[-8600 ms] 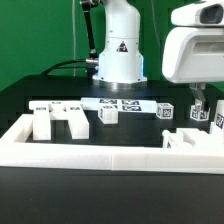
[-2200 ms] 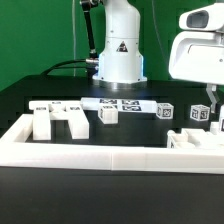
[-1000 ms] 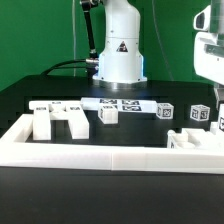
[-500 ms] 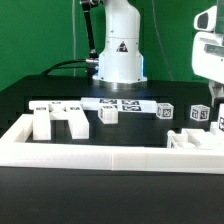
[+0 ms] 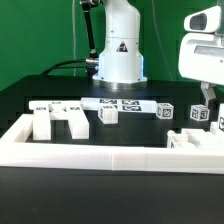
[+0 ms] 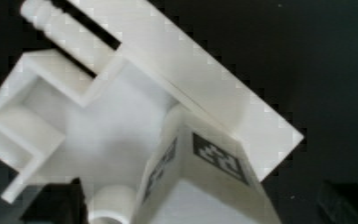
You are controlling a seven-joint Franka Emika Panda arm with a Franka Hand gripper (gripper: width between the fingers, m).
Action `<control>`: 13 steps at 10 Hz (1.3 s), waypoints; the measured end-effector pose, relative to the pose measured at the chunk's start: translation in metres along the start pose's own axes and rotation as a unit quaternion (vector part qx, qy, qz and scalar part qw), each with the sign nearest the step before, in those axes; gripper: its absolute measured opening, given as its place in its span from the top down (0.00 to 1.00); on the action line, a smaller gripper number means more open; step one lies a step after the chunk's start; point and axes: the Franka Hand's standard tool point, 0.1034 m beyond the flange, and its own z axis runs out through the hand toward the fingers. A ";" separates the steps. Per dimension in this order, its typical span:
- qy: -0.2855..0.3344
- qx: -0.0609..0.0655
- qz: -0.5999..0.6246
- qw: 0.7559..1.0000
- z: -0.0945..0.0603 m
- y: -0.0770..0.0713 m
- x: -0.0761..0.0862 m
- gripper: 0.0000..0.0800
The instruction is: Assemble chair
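Loose white chair parts lie inside the white border rail. Two blocky pieces sit at the exterior view's left. Small tagged cubes lie mid-table, and a tagged piece is at the right. Another white part rests against the rail at the right. My gripper hangs just above these right-hand parts. Its fingers barely show, but they are open. The wrist view is filled by a white slab-like part with a tag and a round peg.
The marker board lies at the back in front of the arm's white base. The border rail runs along the front and up both sides. The table top is black, with a green backdrop behind.
The hand, which had drifted to the exterior view's right edge, has moved back a little to the left. The parts on the table have not moved, except that the right-hand ones have shifted slightly to the right.
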 end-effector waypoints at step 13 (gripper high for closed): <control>0.014 -0.006 -0.423 0.906 -0.002 0.000 0.008 0.49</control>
